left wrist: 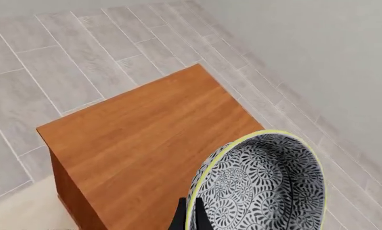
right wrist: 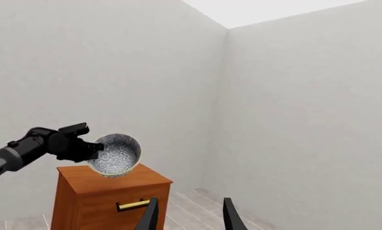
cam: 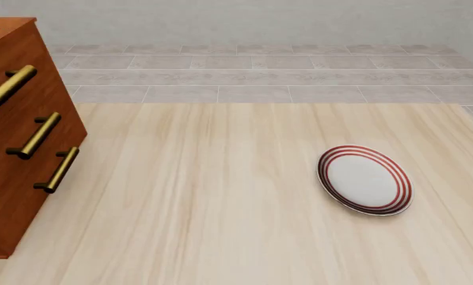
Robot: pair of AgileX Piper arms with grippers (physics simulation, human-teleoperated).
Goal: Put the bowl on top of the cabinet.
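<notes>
The pickup and lift look done: the left gripper [right wrist: 93, 149] pinches the floral bowl [right wrist: 116, 155] by its rim, tilted above the cabinet [right wrist: 108, 199] top at lower left, leaving lowering and release, while the right gripper [right wrist: 189, 214] hangs parted and empty.

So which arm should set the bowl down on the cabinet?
Left. Its tool already holds the bowl tilted just above the cabinet top. The right tool is open, empty, and farther away.
</notes>
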